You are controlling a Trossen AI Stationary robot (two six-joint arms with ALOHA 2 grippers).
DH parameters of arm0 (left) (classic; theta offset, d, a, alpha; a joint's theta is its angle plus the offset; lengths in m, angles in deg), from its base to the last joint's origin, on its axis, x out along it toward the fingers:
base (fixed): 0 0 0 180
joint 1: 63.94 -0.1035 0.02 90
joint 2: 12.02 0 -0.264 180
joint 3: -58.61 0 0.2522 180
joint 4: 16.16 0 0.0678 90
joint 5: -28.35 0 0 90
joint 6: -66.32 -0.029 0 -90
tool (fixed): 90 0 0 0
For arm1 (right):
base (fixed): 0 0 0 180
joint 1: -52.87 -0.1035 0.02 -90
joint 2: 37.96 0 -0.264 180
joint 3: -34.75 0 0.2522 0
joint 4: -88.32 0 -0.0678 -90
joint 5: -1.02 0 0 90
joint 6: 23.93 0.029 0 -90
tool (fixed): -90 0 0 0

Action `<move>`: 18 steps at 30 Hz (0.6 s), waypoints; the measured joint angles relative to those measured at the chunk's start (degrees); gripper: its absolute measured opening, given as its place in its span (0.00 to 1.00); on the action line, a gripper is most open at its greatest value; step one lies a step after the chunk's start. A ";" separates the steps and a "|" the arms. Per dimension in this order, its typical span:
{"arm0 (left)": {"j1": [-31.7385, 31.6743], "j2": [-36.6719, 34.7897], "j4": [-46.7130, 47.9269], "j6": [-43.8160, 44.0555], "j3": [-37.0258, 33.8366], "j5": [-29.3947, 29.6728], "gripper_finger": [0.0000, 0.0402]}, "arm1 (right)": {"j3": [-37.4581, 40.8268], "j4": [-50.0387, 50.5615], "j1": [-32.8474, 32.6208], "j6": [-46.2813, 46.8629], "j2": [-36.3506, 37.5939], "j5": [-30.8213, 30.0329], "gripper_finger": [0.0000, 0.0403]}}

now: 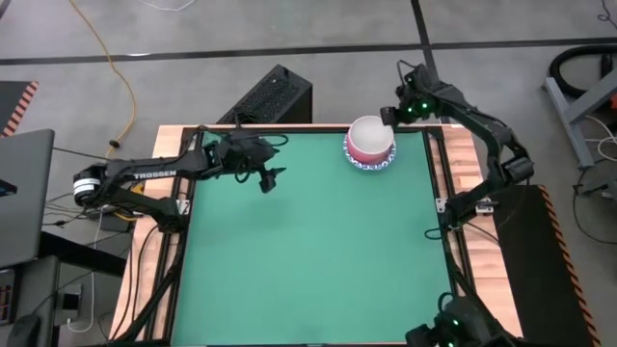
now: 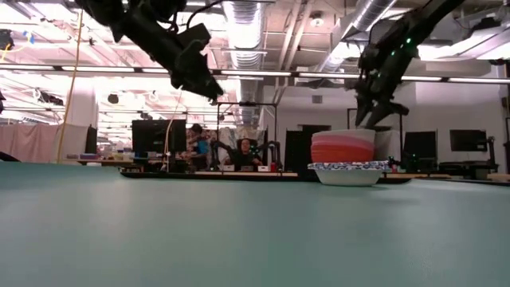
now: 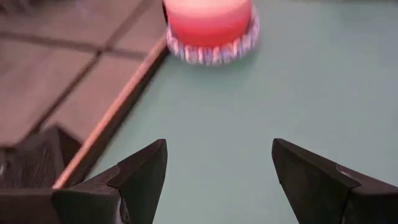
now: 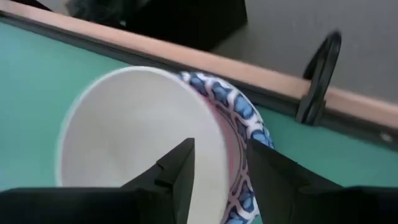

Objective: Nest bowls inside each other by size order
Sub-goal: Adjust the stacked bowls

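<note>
**Bowls stacked at the far edge of the green desk**

Green matting covers the desk [image 1: 308, 260], framed in pale wood, with grey floor and a yellow cable around it in the high view. Near the upper middle-right of that frame, close to the top edge of the mat, stands the stack of bowls [image 1: 370, 143]. At the bottom sits a wide white bowl with a blue patterned rim [image 2: 348, 167]; above it rises a taller nest showing pink and red bands [image 2: 343, 146], and the innermost bowl has a plain off-white interior [image 4: 134, 134].

The right pincer [image 1: 389, 117] is at the stack's upper right, its fingers straddling the rim of the top bowl with a narrow gap; whether they press the wall I cannot tell. The left pincer [image 1: 271, 179] hangs over bare mat at upper centre-left, well apart from the stack, spread wide and holding nothing.
</note>
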 joint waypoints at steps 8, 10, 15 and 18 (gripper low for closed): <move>0.00 6.99 -29.88 2.10 -6.22 -0.60 0.64 | 0.00 0.51 -3.45 -0.59 10.55 -0.47 0.38; -0.03 10.83 -34.51 2.00 -5.37 -1.02 0.59 | 0.00 0.44 -5.06 -0.56 13.81 -0.46 0.36; -0.46 22.76 -38.70 1.23 1.30 -1.53 0.36 | 0.00 0.63 -9.27 0.69 21.78 -3.16 0.32; -1.52 29.48 -38.48 1.25 6.54 -1.50 0.19 | 0.00 0.80 -12.73 0.78 25.59 -6.45 0.29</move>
